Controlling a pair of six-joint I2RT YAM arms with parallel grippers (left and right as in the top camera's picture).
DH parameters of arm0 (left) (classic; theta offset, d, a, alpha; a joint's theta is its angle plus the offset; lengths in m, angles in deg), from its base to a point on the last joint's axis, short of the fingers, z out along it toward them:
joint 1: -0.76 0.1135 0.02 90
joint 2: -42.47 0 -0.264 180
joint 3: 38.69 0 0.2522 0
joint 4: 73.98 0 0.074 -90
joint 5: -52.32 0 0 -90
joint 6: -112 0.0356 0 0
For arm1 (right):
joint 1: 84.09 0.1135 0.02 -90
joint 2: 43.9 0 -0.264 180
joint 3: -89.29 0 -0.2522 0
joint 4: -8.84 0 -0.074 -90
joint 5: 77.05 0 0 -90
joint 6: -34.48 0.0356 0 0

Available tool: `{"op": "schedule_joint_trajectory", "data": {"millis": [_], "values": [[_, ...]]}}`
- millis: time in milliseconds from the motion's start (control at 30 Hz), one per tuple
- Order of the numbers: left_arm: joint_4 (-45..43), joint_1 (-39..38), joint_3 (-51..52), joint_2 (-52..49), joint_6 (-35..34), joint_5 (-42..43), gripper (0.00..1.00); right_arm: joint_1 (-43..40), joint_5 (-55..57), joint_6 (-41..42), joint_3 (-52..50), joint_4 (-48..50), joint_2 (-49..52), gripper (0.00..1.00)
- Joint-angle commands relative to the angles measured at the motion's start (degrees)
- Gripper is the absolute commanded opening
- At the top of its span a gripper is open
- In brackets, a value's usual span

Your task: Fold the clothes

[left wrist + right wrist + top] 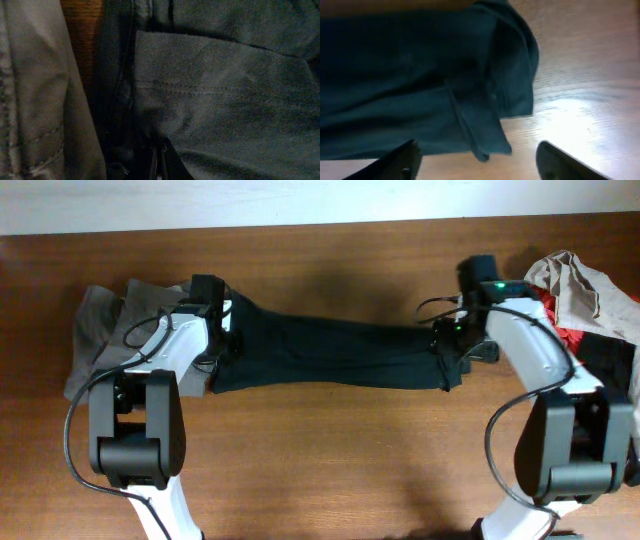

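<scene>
Step in hand: laying out the black T-shirt [330, 355] flat before a fold. It lies as a long band across the middle of the worktop [330, 460], stretched between the two arms.

Right gripper [478, 150]: fingers wide apart, nothing between them. The shirt's right end, hem and a sleeve-like flap, lies free on the wood just ahead of it.

Left gripper [220, 328]: jaws together. The left wrist view is dark and filled with cloth, so the grip is hard to read, but it looks pinched on the shirt's left edge.

Grey trousers [95, 330] lie just beside the left end, partly under the arm. A beige, red and black pile [590, 290] sits at the far right, untouched.

Progress: early. The shirt is narrowed lengthwise, no crosswise fold yet.

Next move probably calls for the right gripper to pick a new hold on the right end, catching every layer at the hem, then carrying it over toward the left. The bunched end may snag or slip.
</scene>
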Motion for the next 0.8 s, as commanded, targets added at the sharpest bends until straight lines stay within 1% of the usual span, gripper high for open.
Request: {"op": "schedule_joint_trajectory", "data": {"millis": [0, 67, 133, 167, 233, 300, 367, 500, 567, 600, 633, 700, 733, 767], "values": [[1.95, 0.98, 3.28, -5.55, 1.14, -0.35, 0.09, -6.62, -18.1, -2.84, -0.68, 1.01, 2.67, 0.82], [1.95, 0.98, 3.28, -5.55, 1.53, -0.09, 0.14, -9.42, -23.39, -5.64, -0.68, 1.22, 3.93, 0.83], [1.97, 0.98, 3.19, -5.55, 1.51, 0.28, 0.25, -11.26, -23.91, -6.12, -0.68, 1.25, 5.35, 0.86], [2.08, 0.98, 3.04, -5.53, 1.51, 0.35, 0.29, -11.72, -24.74, -7.26, -0.68, 1.22, 5.9, 0.86], [3.34, 0.98, 1.95, -5.49, 1.81, 1.05, 0.34, -12.33, -28.48, -11.39, -0.68, 1.25, 7.56, 0.86], [5.88, 0.98, -0.5, -5.42, 3.04, 2.69, 0.38, -12.26, -29.2, -13.27, -0.68, 1.31, 9.29, 0.87], [9.73, 0.96, -4.24, -5.35, 3.04, 2.84, 0.38, -12.07, -29.24, -13.49, -0.68, 1.73, 11.13, 0.86], [20.2, 0.98, -15.08, -5.01, 3.21, 2.84, 0.39, -11.78, -29.46, -14.56, -0.68, 2.54, 15.08, 0.85], [24.63, 0.96, -20.44, -4.68, 3.21, 2.84, 0.39, -11.67, -31.54, -16.74, -0.9, 2.56, 16.57, 0.8], [28.48, 0.98, -25.55, -4.28, 3.21, 2.84, 0.39, -11.39, -34.29, -19.71, -1.46, 2.54, 16.96, 0.75], [30.16, 0.98, -28.09, -4.0, 3.21, 2.84, 0.39, -11.26, -34.84, -20.41, -1.53, 2.49, 16.96, 0.72], [33.0, 0.96, -32.85, -3.37, 3.19, 2.84, 0.39, -10.88, -34.86, -20.57, -1.53, 2.6, 16.9, 0.71], [34.12, 0.96, -34.91, -3.04, 3.19, 2.84, 0.4, -10.73, -34.86, -20.57, -1.53, 2.8, 16.9, 0.68], [35.45, 0.98, -37.42, -2.69, 3.19, 2.84, 0.4, -10.64, -34.86, -20.57, -1.53, 2.84, 16.9, 0.64]]}}
